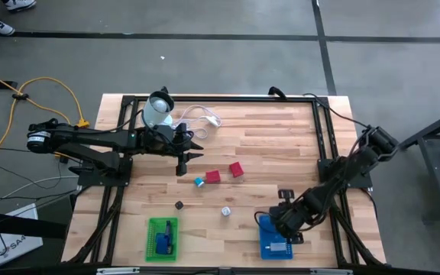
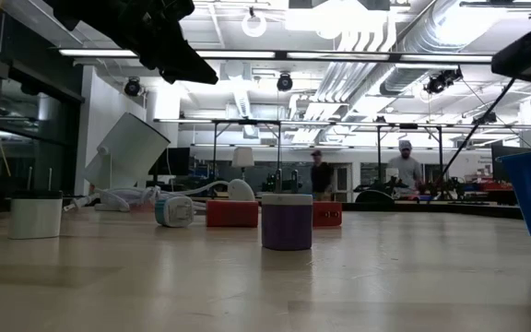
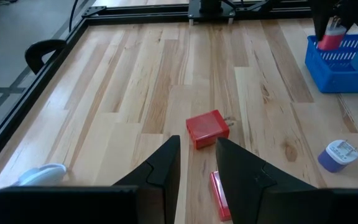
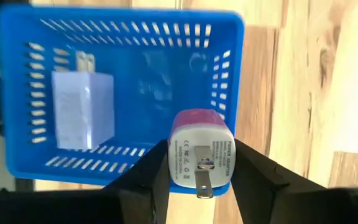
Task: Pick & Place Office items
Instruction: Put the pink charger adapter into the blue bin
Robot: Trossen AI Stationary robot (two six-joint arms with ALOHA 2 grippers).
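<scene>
The right gripper [image 4: 199, 163] hangs over the blue slotted plastic basket [image 4: 225, 81], its jaws pinching a small purple-and-white plug-in charger block [image 4: 201, 149] by its two flat sides, prongs facing the camera. That block looks light, rigid and smooth-shelled; I'd judge a squeeze across the flat faces the safest hold, since the rounded corners could slip. A second, pale charger block [image 4: 82, 109] already lies inside the basket.

Beyond the basket, toward the counter's middle, I count two red blocky pieces [image 1: 212, 176] [image 1: 237, 169], stiff little boxes that should handle the same way, best gripped across parallel faces. Just beside the nearer red one sits a small blue-and-white round piece [image 1: 199, 182]; closer to the basket stands a short purple-and-white cylinder [image 1: 225, 211], and farther off a tiny dark round piece [image 1: 179, 205]. The round ones seem liable to roll or squirt out of a grip, so I'd take them across the diameter, low down.

Well away from the blue basket along the same counter edge is one green slotted basket [image 1: 163, 238] with blue pieces in it; their number I cannot tell.

The left gripper [image 3: 197, 168] hovers on the far side of the red blocks from the basket, jaws slightly spread and empty.
</scene>
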